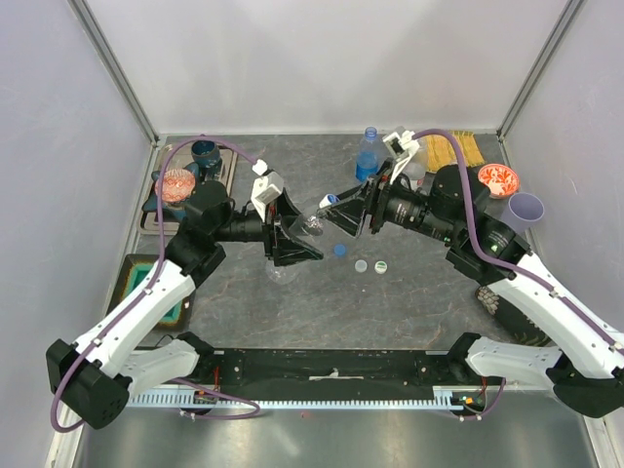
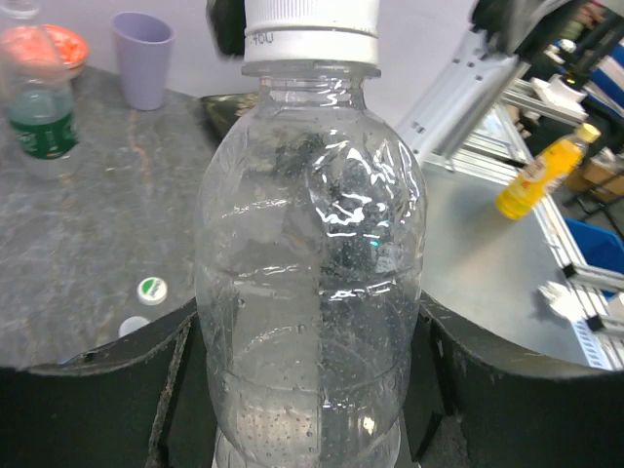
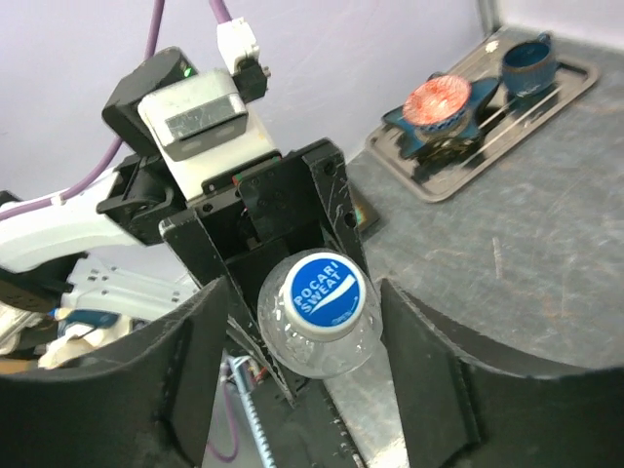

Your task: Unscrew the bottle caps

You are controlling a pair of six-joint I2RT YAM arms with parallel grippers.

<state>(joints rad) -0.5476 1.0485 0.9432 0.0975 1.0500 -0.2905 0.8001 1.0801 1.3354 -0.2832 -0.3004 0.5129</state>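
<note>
My left gripper [image 1: 292, 239] is shut on the body of the plain clear bottle [image 2: 312, 292] and holds it above the table, tilted toward the right arm. The bottle's cap is on; it is white-sided [image 2: 310, 29] with a blue printed top [image 3: 325, 292]. My right gripper [image 1: 341, 216] is open, with one finger on each side of the cap [image 3: 304, 292] and a gap on both sides. The blue-labelled bottle [image 1: 368, 154] stands at the back. The green-labelled bottle [image 2: 39, 117] stands near the lilac cup. The very short bottle is not clearly in view.
Three loose caps lie mid-table: blue [image 1: 339, 250], white [image 1: 362, 265], green-and-white [image 1: 379, 264]. The lilac cup [image 1: 526, 210] and a red-filled bowl [image 1: 498, 178] are at the right. A tray [image 3: 546, 93] with a bowl and blue cup is at the back left.
</note>
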